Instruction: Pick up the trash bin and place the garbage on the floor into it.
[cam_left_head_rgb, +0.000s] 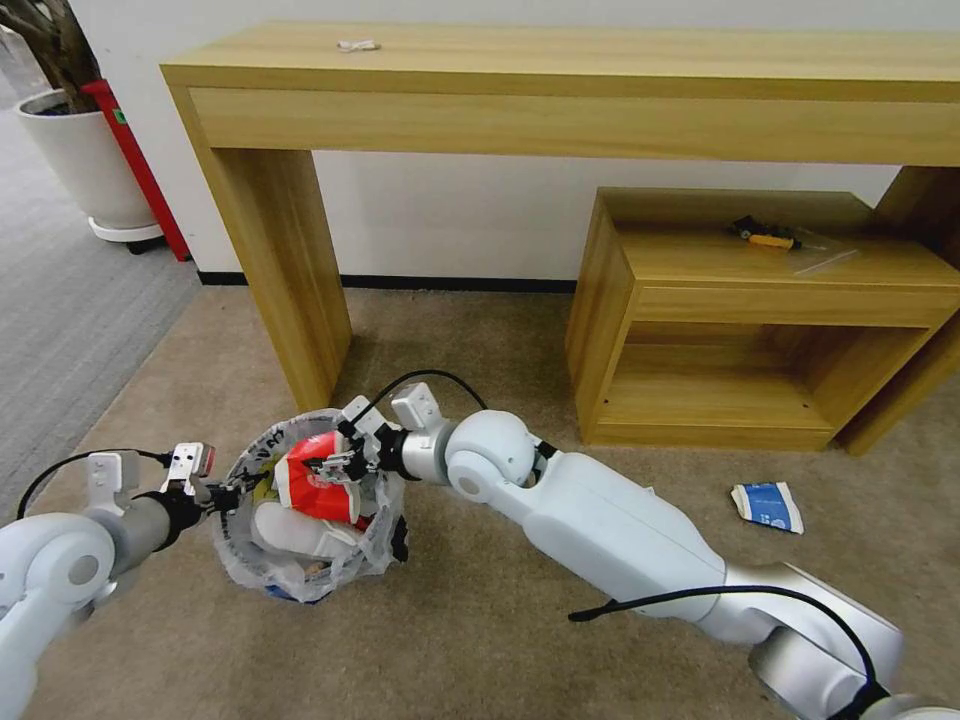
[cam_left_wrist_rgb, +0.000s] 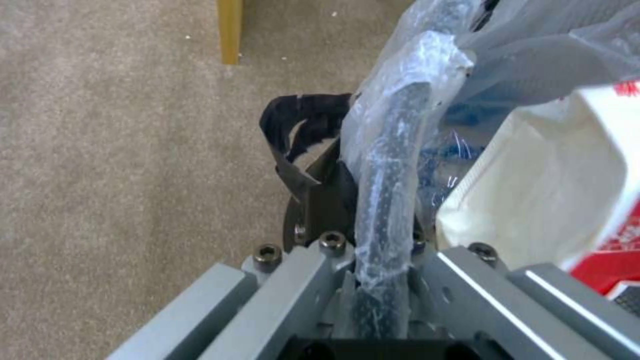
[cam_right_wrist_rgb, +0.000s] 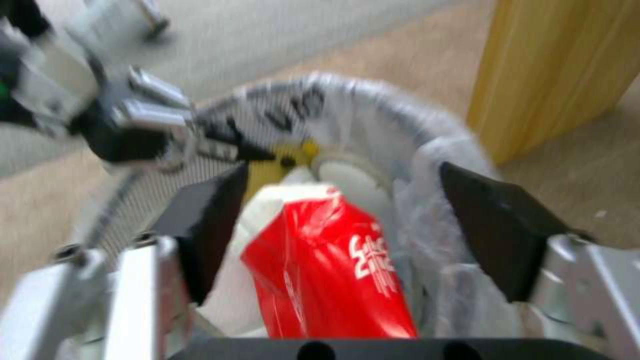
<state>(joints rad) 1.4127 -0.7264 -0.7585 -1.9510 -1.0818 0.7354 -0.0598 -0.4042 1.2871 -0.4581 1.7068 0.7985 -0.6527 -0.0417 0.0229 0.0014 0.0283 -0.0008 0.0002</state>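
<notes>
Right gripper (cam_left_head_rgb: 335, 467) hangs spread wide over the trash bin (cam_left_head_rgb: 240, 545), red-and-white wrapper (cam_left_head_rgb: 318, 487) between its fingers; left gripper (cam_left_head_rgb: 222, 497) pinches the bin's rim.

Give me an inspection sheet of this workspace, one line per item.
Surface: beige carpet.
Job's things: trash bin held off to the robot's left, lined with a plastic bag; red and white wrapper lying in it; blue wrapper on the carpet.
Clutter: yellow-handled object on the low shelf.
Grippers: left tool clamped on the bin rim; right tool open over the red wrapper.
Cables: black cable looping off the right wrist.
Surroundings: wooden console table, white plant pot.
</notes>
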